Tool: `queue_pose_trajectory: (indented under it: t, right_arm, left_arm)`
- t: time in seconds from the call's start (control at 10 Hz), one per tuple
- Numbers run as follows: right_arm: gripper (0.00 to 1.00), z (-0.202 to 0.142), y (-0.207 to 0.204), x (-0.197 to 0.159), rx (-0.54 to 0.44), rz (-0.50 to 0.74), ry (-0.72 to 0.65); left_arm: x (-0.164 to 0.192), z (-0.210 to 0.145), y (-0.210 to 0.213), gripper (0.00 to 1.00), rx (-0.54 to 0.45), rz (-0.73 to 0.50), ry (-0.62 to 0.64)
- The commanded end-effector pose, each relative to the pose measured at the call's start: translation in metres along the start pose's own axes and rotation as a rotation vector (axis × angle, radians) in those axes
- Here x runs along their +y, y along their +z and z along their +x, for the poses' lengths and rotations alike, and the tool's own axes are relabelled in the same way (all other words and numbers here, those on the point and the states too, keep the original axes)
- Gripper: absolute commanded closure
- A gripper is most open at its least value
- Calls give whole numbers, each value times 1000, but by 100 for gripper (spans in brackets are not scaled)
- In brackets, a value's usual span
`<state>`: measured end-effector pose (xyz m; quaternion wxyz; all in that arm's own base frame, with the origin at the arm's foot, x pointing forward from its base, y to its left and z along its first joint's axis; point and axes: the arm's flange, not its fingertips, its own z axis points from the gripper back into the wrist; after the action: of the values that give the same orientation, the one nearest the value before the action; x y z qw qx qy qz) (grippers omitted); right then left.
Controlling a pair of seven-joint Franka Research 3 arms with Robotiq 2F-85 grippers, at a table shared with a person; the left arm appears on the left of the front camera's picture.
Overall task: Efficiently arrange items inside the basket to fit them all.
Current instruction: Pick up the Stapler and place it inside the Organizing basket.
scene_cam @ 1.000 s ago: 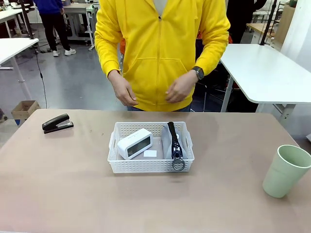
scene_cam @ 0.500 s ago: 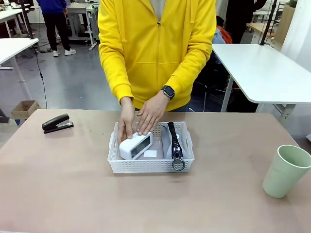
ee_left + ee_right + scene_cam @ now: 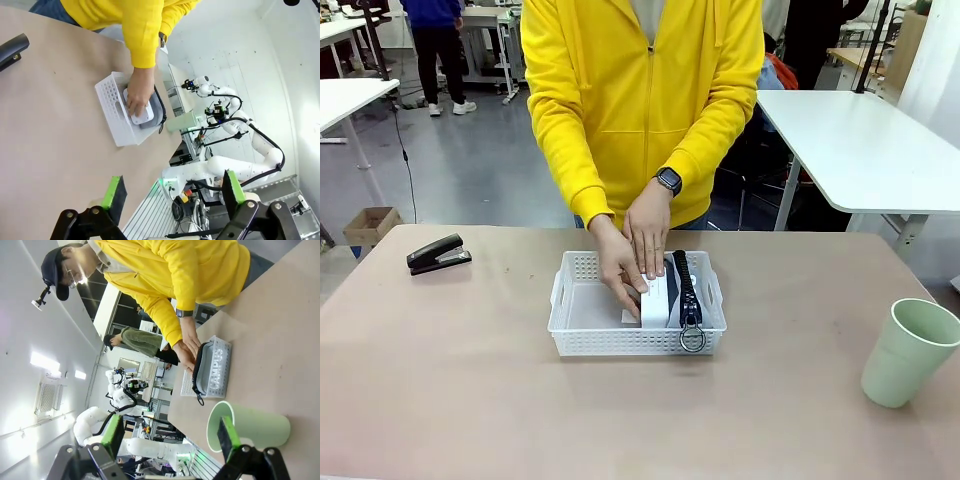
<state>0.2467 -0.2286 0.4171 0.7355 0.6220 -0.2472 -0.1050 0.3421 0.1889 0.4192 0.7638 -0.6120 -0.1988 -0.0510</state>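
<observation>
The white basket (image 3: 610,343) sits mid-table. Inside it, the person's hands (image 3: 638,250) press the small white box (image 3: 656,298) on its edge against the grey pouch (image 3: 674,302) with the black zipper, at the basket's right side. The basket's left half is bare. A black stapler (image 3: 438,254) lies at the far left of the table, and a pale green cup (image 3: 908,352) stands at the right. My left gripper (image 3: 174,192) is open, high above the table and far from the basket (image 3: 110,97). My right gripper (image 3: 170,437) is open, with the cup (image 3: 250,427) standing beyond its fingers.
The person in a yellow hoodie (image 3: 640,100) stands at the far edge, leaning over the basket. White tables (image 3: 865,150) stand behind. Bare tabletop (image 3: 470,380) lies between stapler, basket and cup.
The person's hands came down into the basket, stood the white box on edge and slid it right against the pouch. The basket shifted slightly right. Stapler and cup stayed put.
</observation>
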Motion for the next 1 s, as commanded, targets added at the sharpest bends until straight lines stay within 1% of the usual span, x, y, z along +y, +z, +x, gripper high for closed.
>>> queue_pose_trajectory:
  t: [0.0,0.7,0.8,0.9]
  right_arm:
    - [0,1,0,3,-11,18,0]
    - [0,1,0,3,-11,18,0]
    - [0,1,0,3,-11,18,0]
    - [0,1,0,3,-11,18,0]
  left_arm:
    - [-1,-4,-3,0,6,2,0]
    - [1,-1,-3,0,6,-3,4]
    - [-11,5,-11,0,-16,101,195]
    - [-26,17,-21,0,1,216,303]
